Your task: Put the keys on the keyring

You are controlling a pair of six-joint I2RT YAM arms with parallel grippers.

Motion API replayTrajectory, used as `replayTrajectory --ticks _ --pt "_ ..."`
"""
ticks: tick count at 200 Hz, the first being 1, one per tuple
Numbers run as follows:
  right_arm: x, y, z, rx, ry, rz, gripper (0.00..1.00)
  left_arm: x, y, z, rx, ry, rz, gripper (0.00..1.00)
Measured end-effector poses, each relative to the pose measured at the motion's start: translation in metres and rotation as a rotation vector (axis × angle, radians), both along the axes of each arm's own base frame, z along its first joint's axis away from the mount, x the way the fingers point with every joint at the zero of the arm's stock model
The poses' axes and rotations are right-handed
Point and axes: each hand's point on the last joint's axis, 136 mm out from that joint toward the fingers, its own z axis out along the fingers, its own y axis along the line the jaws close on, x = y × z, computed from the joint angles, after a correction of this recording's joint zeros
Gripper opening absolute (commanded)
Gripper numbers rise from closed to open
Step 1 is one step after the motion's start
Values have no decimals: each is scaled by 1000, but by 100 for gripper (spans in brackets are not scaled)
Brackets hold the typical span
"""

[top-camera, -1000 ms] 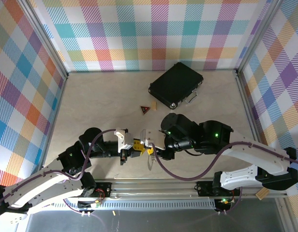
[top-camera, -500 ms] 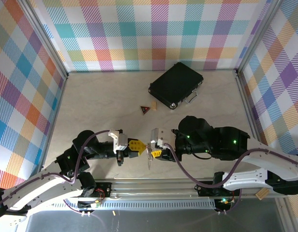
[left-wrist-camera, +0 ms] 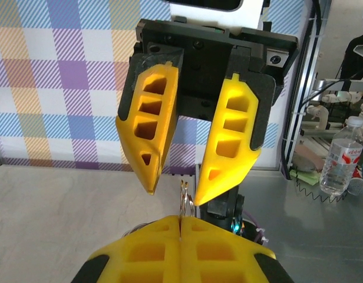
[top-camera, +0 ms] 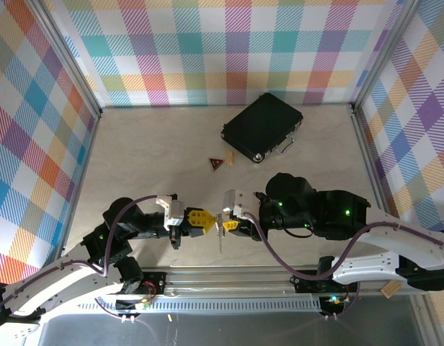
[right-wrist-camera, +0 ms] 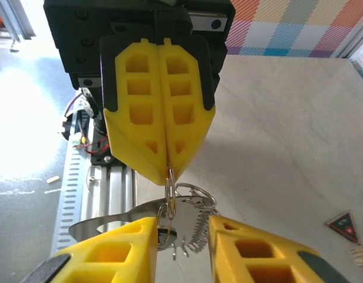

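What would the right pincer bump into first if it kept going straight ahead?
Probably the keyring, dangling between the fingertips of the right pincer. The shut left pincer pinching it sits right behind. Depth is unclear.

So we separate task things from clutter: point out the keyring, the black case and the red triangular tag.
keyring (right-wrist-camera: 184,219), right wrist view, flat silver body.
black case (top-camera: 262,126), top external view, lid centre.
red triangular tag (top-camera: 216,163), top external view, its centre.

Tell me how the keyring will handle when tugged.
Probably floppy: the keyring, with its chain, dangles loosely from the left fingers. Likely slippery, being thin shiny metal. Seemingly light, hanging from one narrow pinch.
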Motion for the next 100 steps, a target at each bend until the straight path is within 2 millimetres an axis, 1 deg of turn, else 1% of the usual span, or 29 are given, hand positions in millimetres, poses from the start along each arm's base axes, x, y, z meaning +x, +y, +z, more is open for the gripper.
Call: replayTrajectory --ticks 10,40,77,92,100 --pt "0 1 0 4 3 3 35 0 0 0 -1 3 -4 0" --pt "-1 6 -1 8 10 10 25 -1 0 2 -10 3 -7 0" --pt "-3 10 -5 3 23 23 5 -1 0 2 -12 3 -5 0" --pt "-3 10 -5 2 23 28 0 0 0 2 -9 4 -4 0" --pt "-3 10 -5 1 21 28 0 0 0 1 -7 4 -3 0"
